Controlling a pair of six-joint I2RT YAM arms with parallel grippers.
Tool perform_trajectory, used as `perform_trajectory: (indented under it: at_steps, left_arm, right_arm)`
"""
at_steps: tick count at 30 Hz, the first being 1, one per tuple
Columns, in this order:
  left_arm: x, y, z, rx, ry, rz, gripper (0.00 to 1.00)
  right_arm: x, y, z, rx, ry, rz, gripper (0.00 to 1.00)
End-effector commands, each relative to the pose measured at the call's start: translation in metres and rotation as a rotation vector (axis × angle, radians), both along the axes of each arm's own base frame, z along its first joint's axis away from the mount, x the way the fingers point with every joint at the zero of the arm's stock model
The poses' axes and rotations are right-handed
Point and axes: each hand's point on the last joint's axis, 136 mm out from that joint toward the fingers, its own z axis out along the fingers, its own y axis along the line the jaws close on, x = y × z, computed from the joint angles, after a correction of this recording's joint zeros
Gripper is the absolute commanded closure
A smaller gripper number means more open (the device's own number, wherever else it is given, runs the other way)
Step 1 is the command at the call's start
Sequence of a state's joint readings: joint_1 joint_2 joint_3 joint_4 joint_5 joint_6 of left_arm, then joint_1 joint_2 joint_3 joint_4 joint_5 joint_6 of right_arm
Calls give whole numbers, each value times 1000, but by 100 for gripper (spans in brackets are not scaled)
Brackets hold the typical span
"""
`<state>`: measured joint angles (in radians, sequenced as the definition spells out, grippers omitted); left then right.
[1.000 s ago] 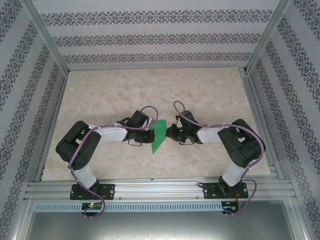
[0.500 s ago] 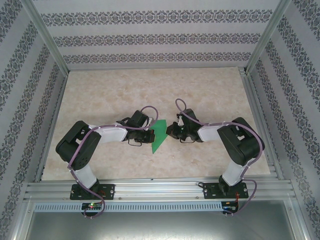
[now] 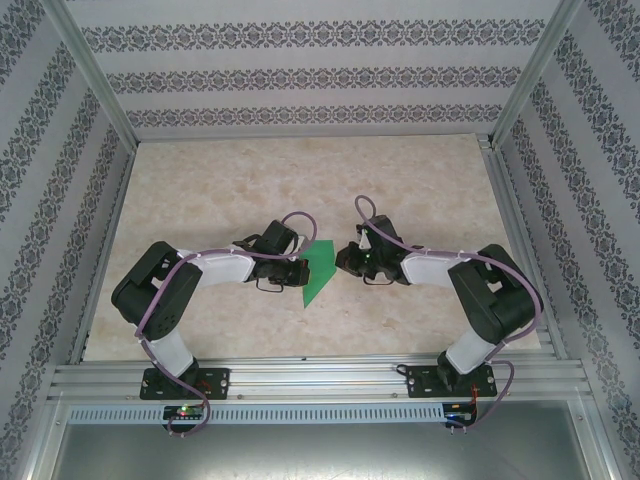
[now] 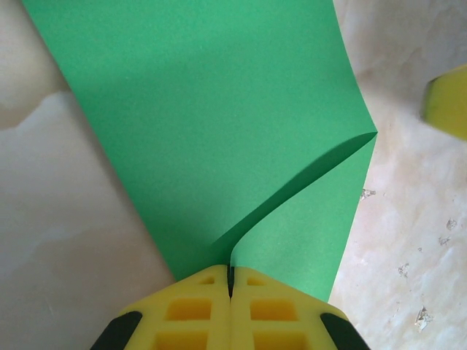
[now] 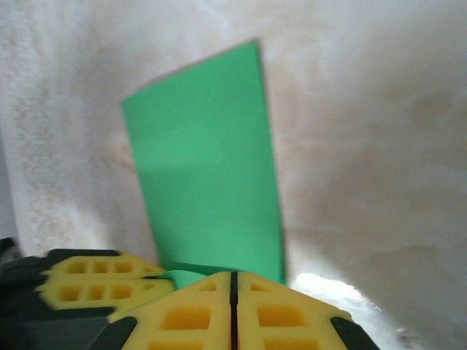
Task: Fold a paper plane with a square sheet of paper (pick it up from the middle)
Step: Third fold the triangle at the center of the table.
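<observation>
The square sheet of paper (image 4: 219, 109) was pinched in the closed left tool (image 4: 230, 283), the right tool (image 5: 233, 290) closed empty just beside it.

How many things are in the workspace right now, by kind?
Green paper sheet: 1
Robot hands: 2, the left hand and the right hand
Total: 3
</observation>
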<state>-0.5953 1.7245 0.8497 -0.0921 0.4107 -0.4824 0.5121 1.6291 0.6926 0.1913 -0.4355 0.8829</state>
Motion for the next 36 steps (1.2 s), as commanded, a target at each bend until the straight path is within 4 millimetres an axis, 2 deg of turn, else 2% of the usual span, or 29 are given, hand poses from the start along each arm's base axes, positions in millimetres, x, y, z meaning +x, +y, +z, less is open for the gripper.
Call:
perform_trajectory:
  at_steps: [1, 11, 15, 17, 20, 24, 27, 31, 36]
  left_arm:
    - [-5, 10, -9, 49, 43, -2, 98]
    - [-4, 9, -9, 50, 45, -2, 98]
    - [-4, 9, -7, 50, 41, -4, 98]
    - [-4, 10, -4, 47, 37, -2, 96]
    - [-2, 7, 14, 24, 18, -1, 88]
    - [8, 18, 47, 41, -74, 60, 66]
    - [8, 21, 70, 19, -115, 91, 64]
    - [-7, 3, 84, -139, -64, 72, 70]
    - [-33, -30, 78, -279, 48, 8, 75]
  right_arm:
    - [-2, 22, 23, 62, -48, 73, 91]
    - [-13, 43, -6, 123, 30, 119, 91]
    - [-17, 34, -28, 61, 65, 103, 92]
    - [-22, 19, -46, -39, 95, 84, 92]
    - [-27, 12, -60, -88, 121, 84, 93]
    - [-30, 8, -66, -103, 134, 72, 93]
    - [-29, 9, -64, -99, 132, 66, 93]
    - [-27, 7, -64, -103, 135, 47, 93]
    - [-26, 10, -61, -88, 132, 46, 92]
